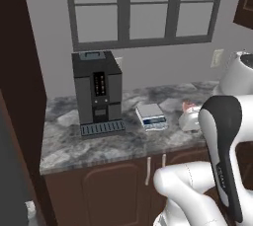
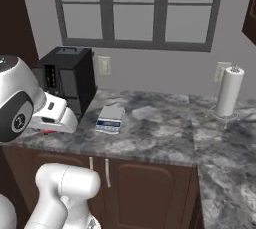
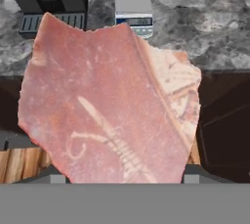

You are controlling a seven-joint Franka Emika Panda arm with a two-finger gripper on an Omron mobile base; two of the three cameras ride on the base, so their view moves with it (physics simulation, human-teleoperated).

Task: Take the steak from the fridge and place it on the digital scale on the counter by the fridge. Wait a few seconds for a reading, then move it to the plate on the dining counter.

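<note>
Counter (image 1: 123, 143): scale (image 1: 151, 115) beside coffee machine (image 1: 97, 92) | jaws grasping steak (image 3: 110, 103) | no legible writing

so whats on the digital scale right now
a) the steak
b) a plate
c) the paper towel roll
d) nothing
d: the digital scale sits bare on the counter beside the coffee machine, while the steak is up at the gripper, short of the scale.
</note>
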